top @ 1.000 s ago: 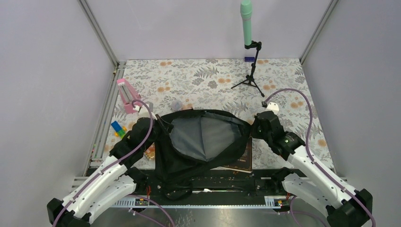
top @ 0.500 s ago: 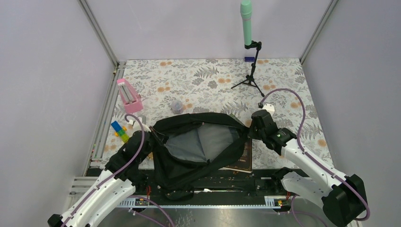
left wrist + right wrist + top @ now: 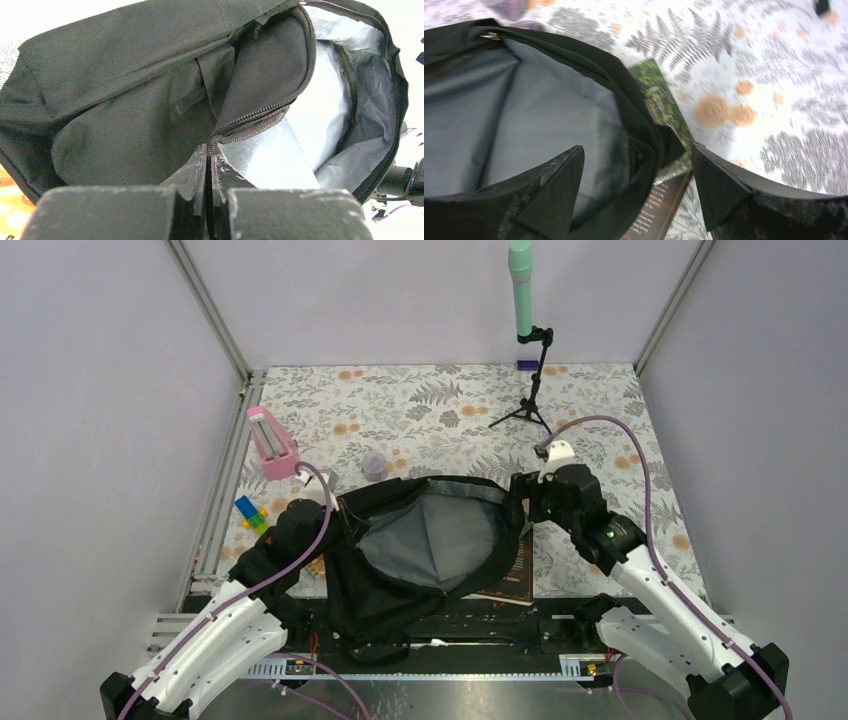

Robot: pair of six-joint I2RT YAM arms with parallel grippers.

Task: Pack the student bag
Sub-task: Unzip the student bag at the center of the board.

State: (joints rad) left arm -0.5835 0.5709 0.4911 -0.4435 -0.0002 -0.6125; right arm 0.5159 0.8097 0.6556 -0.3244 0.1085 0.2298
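The student bag [image 3: 425, 540] covers most of the dark book [image 3: 515, 575] lying at its right, and the book's cover lettering is too small to read.

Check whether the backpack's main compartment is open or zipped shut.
Open: the backpack gapes, zip parted, grey lining showing.

The student bag [image 3: 425, 540], a large soft black backpack, lies at the near edge of the tabletop [image 3: 600, 410], apparently draped over it. Its main zip is undone and its mouth gapes upward on pale grey lining.

Spread right end effector [image 3: 636, 146] — student bag [image 3: 549, 115] rim, book [image 3: 656, 100] beneath
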